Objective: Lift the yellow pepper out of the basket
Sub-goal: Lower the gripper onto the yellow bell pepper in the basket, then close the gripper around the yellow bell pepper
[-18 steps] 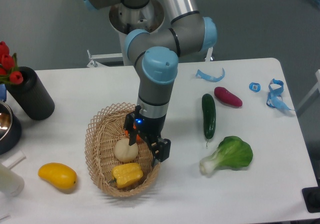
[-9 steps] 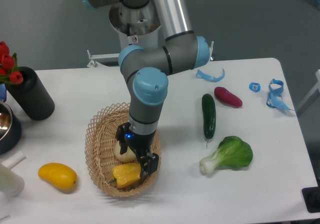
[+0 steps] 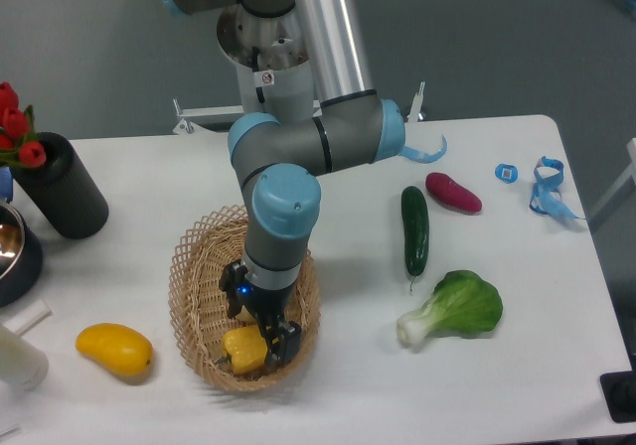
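Lower now than a moment ago, the gripper (image 3: 260,340) has dropped into the basket (image 3: 194,266) and sits right over the yellow pepper (image 3: 242,350). Its fingers straddle the pepper, though I cannot tell whether they grip it. Off to the left, a mango (image 3: 113,350) lies on the table (image 3: 517,385).

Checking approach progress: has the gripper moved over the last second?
Yes. The gripper has shifted toward the camera and leftward across the basket, now down over the yellow pepper.
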Controlling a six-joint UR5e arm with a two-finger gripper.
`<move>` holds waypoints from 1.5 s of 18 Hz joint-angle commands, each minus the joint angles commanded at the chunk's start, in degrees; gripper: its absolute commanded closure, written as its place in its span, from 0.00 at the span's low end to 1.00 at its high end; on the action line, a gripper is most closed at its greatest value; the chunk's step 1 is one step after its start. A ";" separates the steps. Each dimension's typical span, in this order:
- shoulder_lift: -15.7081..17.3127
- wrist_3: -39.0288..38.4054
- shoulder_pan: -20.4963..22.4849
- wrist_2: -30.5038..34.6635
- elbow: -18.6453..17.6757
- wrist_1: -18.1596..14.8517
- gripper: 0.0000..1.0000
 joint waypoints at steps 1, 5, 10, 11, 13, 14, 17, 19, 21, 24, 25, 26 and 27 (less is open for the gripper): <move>-0.26 0.00 0.00 0.00 0.00 0.00 0.00; -0.26 -0.09 -0.61 1.05 -0.35 0.00 0.00; -0.62 0.44 -0.70 1.05 -0.35 0.09 0.00; -0.70 0.44 -0.70 0.97 -0.44 0.09 0.00; -0.79 0.44 -0.88 0.97 -0.44 0.09 0.00; -0.88 0.44 -0.88 0.97 -0.44 0.09 0.00; -1.76 0.35 -0.88 0.97 0.00 0.26 0.00; -2.20 0.35 -1.05 0.97 0.26 0.44 0.00; -2.20 0.53 -1.14 0.97 0.44 0.53 0.01; -2.20 0.53 -1.05 0.97 0.53 0.53 0.20; -2.03 0.62 -1.05 0.97 0.53 0.44 0.23; -1.85 0.62 -1.05 0.97 0.53 0.44 0.27; -1.67 0.53 -1.05 0.97 0.44 0.35 0.35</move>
